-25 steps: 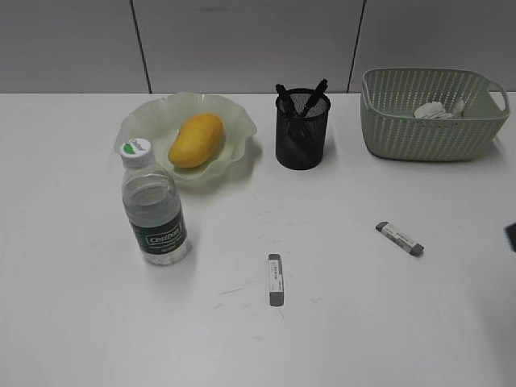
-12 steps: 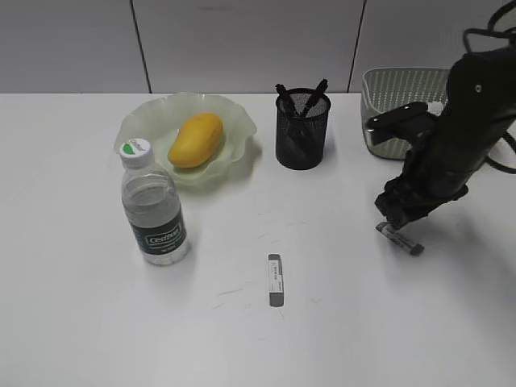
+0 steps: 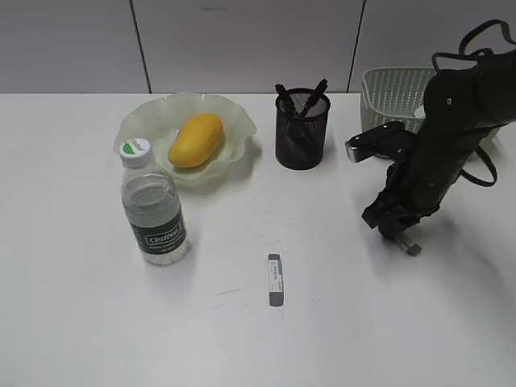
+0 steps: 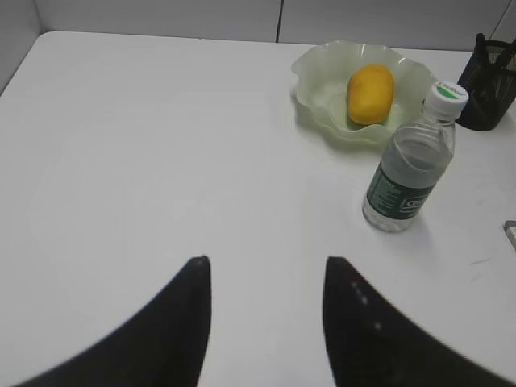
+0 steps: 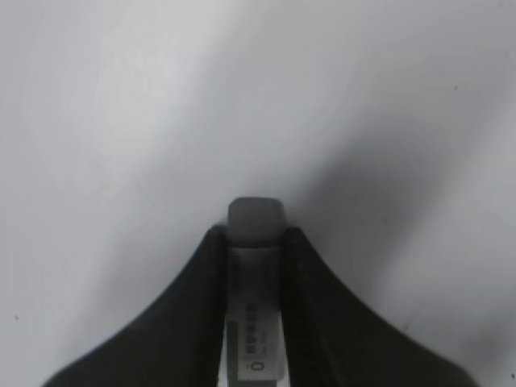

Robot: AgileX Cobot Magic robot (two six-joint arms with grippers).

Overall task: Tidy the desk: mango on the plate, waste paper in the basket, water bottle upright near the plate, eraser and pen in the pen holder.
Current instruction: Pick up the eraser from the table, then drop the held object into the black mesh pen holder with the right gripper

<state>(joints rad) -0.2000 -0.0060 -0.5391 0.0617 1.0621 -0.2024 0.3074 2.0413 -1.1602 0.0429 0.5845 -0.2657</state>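
My right gripper (image 3: 394, 228) is down on the desk (image 3: 339, 339) and shut on a grey-tipped eraser (image 5: 255, 216). One end of that eraser sticks out in the exterior view (image 3: 413, 249). In the right wrist view the fingers (image 5: 254, 235) clamp its two sides. A second eraser (image 3: 275, 280) lies at the desk's middle front. The mango (image 3: 196, 139) lies on the plate (image 3: 137, 122). The water bottle (image 3: 155, 214) stands upright in front of the plate. The pen holder (image 3: 302, 133) holds pens. My left gripper (image 4: 266, 262) is open and empty over bare desk. The waste paper is hidden.
The basket (image 3: 385, 90) stands at the back right, mostly behind my right arm. The left wrist view also shows the plate (image 4: 310, 76), mango (image 4: 370, 93), bottle (image 4: 407, 173) and pen holder (image 4: 488, 101) at its upper right.
My right arm came in from the right, dropped onto the right-hand eraser and closed on it, shifting slightly left. Nothing else moved.
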